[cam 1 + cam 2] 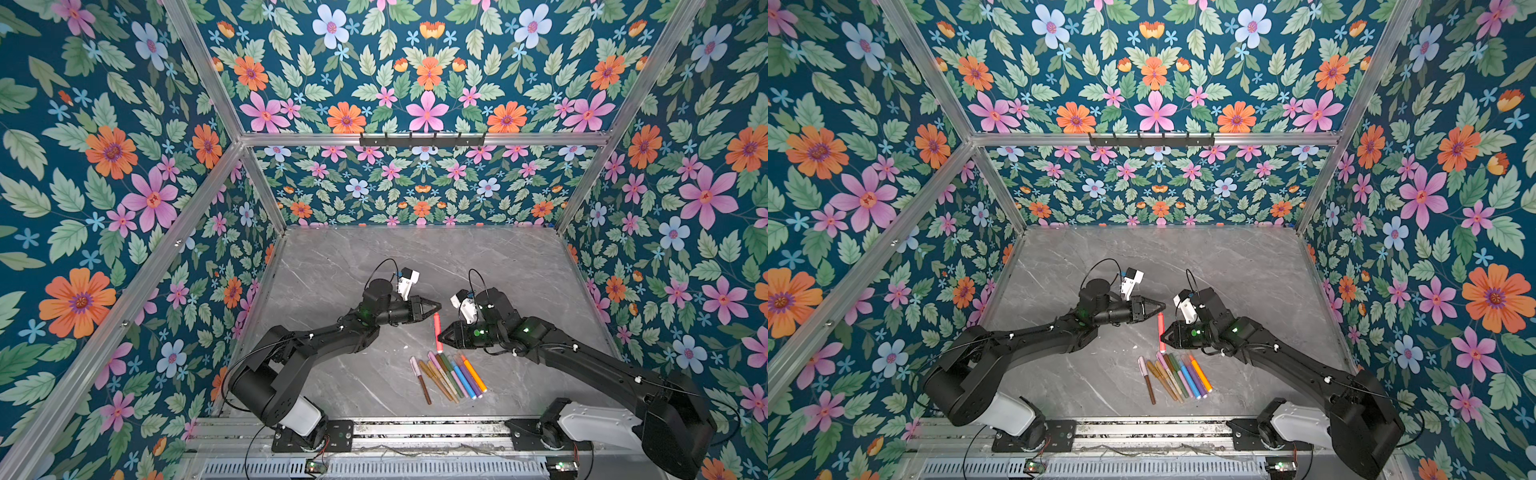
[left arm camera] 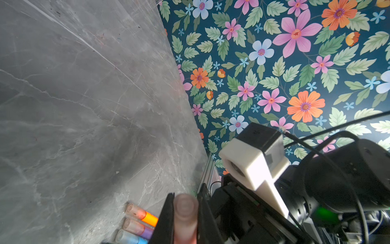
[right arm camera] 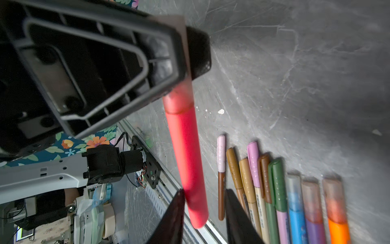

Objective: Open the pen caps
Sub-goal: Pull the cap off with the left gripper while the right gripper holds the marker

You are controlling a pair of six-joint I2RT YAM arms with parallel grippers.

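Front rail point(image 1: 428, 428): silver, ran along the near edge of the counter point(image 1: 374, 270) and carried both arm bases.
Capped pens point(image 1: 457, 378): lay just behind the rail in a tight slanted row, touching side by side. They were gold, pink, olive, green, blue, purple and orange.
Brown pen point(image 1: 423, 384): wore a pale pink cap and lay just left of the row, slightly apart from it.
Red pen point(image 1: 437, 332): sat beyond the row and clear of it, spanning the gap between the two hands, capped end toward the back wall.
Red pen's cap point(image 3: 179, 99): translucent peach, seated on the barrel, not pulled off.
Left hand point(image 1: 438, 306): pressed together on the red pen's cap, one finger on each side, as its wrist view showed point(image 2: 185, 200).
Right hand point(image 1: 441, 334): fingers were spread around the barrel's tail end point(image 3: 205, 191). One finger was just beside the barrel, with a clear gap on the other side, so it was not pinching.
Counter surface: grey marble with pale veins and a few white specks near the red pen.
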